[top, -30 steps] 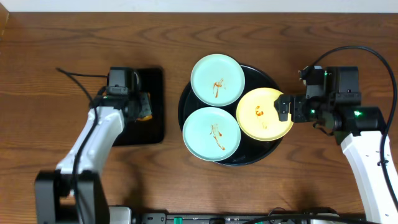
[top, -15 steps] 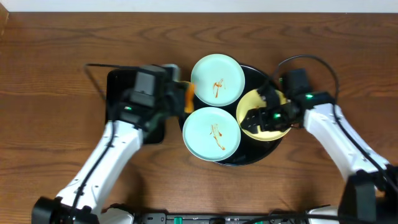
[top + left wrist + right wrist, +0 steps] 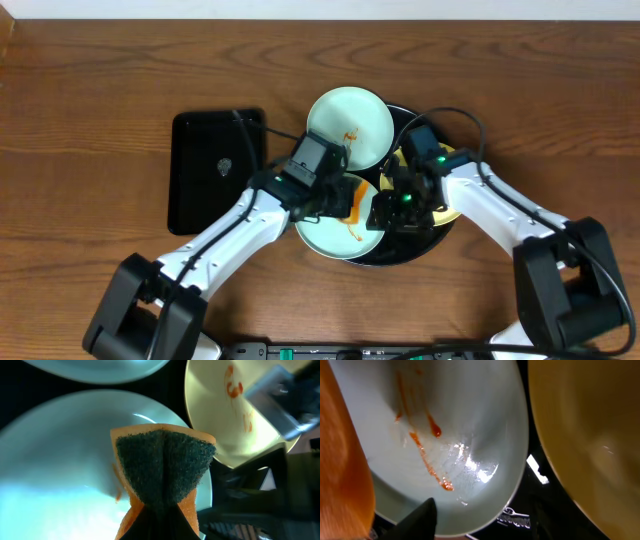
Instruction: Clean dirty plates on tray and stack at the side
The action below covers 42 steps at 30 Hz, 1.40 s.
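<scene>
The round black tray (image 3: 432, 232) holds three plates. The far blue-green plate (image 3: 350, 125) has an orange smear. The near blue-green plate (image 3: 325, 232) shows streaks of sauce in the right wrist view (image 3: 460, 425). The yellow plate (image 3: 452, 200) is partly under my right arm. My left gripper (image 3: 345, 200) is shut on an orange sponge (image 3: 162, 467) with a dark green face, over the near blue-green plate (image 3: 60, 465). My right gripper (image 3: 385, 212) is at that plate's right rim. One dark finger (image 3: 417, 519) lies over the rim, and the other is just outside it.
A smaller rectangular black tray (image 3: 215, 170) lies on the wooden table, left of the round tray, with a small mark in it. The two arms meet closely over the round tray. The yellow plate (image 3: 590, 435) lies just off the near plate's right side.
My left gripper has carried the sponge from the rectangular tray rightward over the near blue-green plate. My right gripper has moved left from the yellow plate's outer edge to that plate's rim.
</scene>
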Each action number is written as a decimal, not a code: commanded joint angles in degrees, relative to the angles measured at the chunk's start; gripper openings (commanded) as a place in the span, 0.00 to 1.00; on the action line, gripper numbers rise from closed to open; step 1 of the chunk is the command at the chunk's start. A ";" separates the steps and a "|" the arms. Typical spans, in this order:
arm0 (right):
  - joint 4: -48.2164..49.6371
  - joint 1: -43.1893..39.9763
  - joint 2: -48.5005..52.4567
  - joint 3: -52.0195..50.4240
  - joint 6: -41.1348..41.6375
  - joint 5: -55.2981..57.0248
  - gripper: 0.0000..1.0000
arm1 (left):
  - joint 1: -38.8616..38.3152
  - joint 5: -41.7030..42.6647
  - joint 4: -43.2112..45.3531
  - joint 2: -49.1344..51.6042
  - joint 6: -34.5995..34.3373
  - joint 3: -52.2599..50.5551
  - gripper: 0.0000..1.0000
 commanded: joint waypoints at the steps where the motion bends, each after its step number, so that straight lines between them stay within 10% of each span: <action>1: 0.44 0.81 1.25 -0.31 3.98 1.66 0.50 | -1.07 0.52 0.28 0.35 -3.96 0.94 0.07; 15: 1.88 0.92 1.44 -0.31 6.75 7.17 0.17 | -3.54 0.55 0.35 6.05 -18.12 -0.13 0.07; 32: 3.85 4.13 1.44 -0.37 9.79 9.27 0.03 | -4.85 -1.62 1.55 8.13 -17.97 -0.13 0.08; 42: 3.21 4.04 1.44 -0.35 9.88 9.27 0.01 | -1.53 -17.46 -0.61 8.11 -17.49 -0.11 0.07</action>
